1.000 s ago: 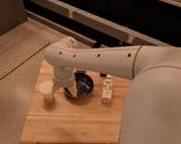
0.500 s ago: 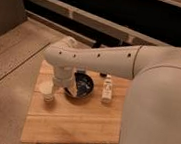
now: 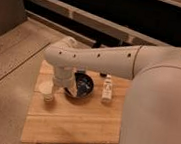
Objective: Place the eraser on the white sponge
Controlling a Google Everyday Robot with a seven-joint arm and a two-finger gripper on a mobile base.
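Note:
A small dark block, the eraser, stands at the back of the wooden board, just under my arm. A pale narrow block, the white sponge, lies right in front of it, to the right of a dark bowl. My arm reaches across from the right and bends down at the left. My gripper is at the bowl's left rim, well left of the eraser and the sponge, and mostly hidden by the wrist.
A round white cup stands on the board left of the gripper. The board lies on a speckled floor. A dark wall with a pale rail runs behind. My arm's bulk covers the right side.

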